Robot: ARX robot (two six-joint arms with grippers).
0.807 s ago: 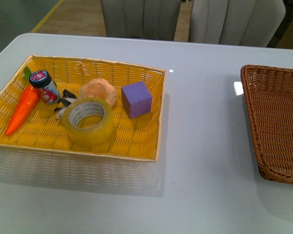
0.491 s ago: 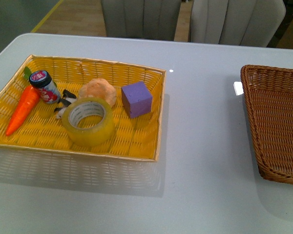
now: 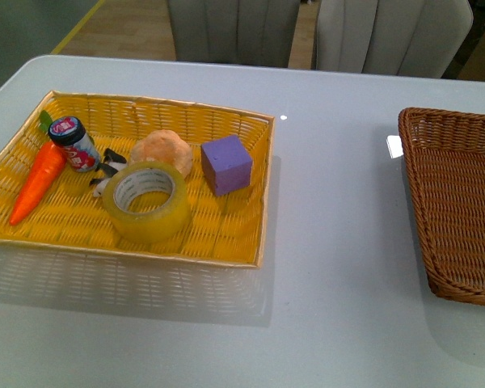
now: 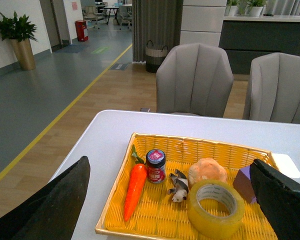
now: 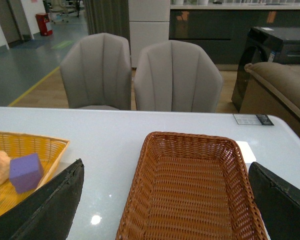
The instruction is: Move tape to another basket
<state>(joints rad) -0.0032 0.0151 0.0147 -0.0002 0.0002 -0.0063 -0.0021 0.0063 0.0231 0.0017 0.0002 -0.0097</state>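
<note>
Tape [image 3: 145, 220] flat, hole upward, in the bright yellow tray [image 3: 226, 230] on the left part of the white bench [image 3: 339, 242], toward the tray's near rim. White inner core printed with faint grey marks, too small to read. Just behind the roll, a round pale-orange bun [image 3: 163, 151]; beside that, toward the tray's right wall, a purple cube [image 3: 225, 164], close to the tape but apart from it. Left of the roll, a small black-and-white animal figure [image 3: 107, 168], touching or nearly touching it. Further left, a small dark-capped jar [image 3: 74, 144] with a red and white label, lettering not legible, standing beside a toy carrot [image 3: 36, 184] along the tray's left side. Dark brown basket [image 3: 461, 218] well apart at the bench's right edge, partly cut off in the front view, holding nothing. Small white patch of reflected light on the bench beside its far left corner in the front view. Left tool [image 4: 169, 165] raised above the near side of the yellow tray, jaws spread wide, gripping nothing. Right tool [image 5: 165, 164] likewise raised before the brown basket, jaws wide apart and bare. Two grey chairs [image 3: 234, 32] behind the bench.
</note>
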